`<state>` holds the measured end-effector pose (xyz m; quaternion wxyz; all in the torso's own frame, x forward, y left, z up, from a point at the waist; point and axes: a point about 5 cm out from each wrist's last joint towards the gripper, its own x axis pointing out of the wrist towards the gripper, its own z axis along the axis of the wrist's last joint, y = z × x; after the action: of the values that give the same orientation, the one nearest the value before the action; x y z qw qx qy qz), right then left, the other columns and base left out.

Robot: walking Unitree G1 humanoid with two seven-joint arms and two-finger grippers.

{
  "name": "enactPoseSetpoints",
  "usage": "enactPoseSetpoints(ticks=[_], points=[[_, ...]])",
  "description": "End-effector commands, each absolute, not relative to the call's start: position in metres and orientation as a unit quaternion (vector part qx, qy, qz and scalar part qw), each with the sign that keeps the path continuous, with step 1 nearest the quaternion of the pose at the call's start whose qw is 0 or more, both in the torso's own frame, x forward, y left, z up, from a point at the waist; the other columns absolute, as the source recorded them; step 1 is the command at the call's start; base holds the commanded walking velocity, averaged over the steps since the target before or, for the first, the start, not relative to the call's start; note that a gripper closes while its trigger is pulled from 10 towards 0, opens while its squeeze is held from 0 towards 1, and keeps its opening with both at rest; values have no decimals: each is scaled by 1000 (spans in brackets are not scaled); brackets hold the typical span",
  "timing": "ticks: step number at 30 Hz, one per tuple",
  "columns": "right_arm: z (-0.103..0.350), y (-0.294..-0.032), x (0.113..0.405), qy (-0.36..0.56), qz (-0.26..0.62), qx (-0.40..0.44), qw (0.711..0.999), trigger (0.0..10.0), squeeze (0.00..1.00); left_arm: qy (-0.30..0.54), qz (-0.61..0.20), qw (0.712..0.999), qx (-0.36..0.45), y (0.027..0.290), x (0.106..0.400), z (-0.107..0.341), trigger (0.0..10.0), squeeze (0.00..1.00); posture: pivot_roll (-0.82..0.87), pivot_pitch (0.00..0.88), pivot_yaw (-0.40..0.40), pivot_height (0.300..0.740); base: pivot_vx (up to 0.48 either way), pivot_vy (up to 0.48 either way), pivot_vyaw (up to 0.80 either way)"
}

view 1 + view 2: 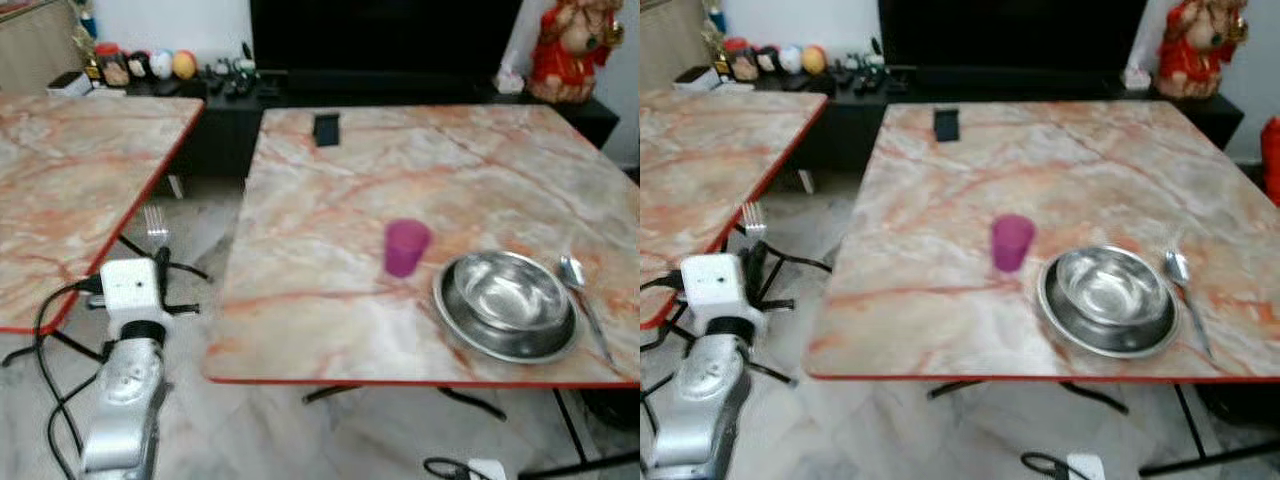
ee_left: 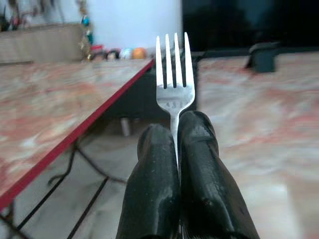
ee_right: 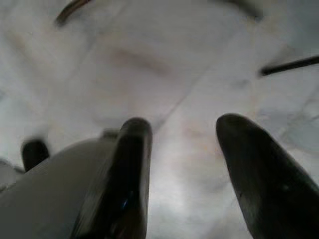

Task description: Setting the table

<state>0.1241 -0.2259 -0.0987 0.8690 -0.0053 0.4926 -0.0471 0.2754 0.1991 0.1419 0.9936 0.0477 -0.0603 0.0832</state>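
Two marble-patterned tables with red edges [image 1: 330, 330] are seen. One pink plastic cup [image 1: 406, 247], one round steel bowl [image 1: 506, 303], one steel spoon [image 1: 578, 290], one steel fork [image 2: 174, 79] and one small black rectangular object [image 1: 326, 129] are counted.

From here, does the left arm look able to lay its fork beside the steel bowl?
Probably not yet: the left gripper, shut on the fork, hangs in the gap between tables, far from the bowl, purple cup between.

Worktop [image 1: 330, 310]: centre and right of frame.
Cup [image 1: 406, 247]: on worktop, centre.
Bowl [image 1: 507, 304]: lower right, right of cup.
Spoon [image 1: 580, 290]: just right of bowl.
Fork [image 1: 155, 224]: left, between the two worktops.
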Motion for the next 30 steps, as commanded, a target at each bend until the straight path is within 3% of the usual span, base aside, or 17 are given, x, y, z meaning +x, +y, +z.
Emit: enactPoseSetpoints(ticks=[1,30], points=[[-98,-221,128,487,-43,0,872,10000,0,-67,96,991,64,207,274,147,10000,0,17,0,9,732,0,-431,0],[-99,-220,127,489,-40,-1,871,10000,0,-86,88,989,82,203,276,153,10000,0,10,0,10,732,0,-431,0]])
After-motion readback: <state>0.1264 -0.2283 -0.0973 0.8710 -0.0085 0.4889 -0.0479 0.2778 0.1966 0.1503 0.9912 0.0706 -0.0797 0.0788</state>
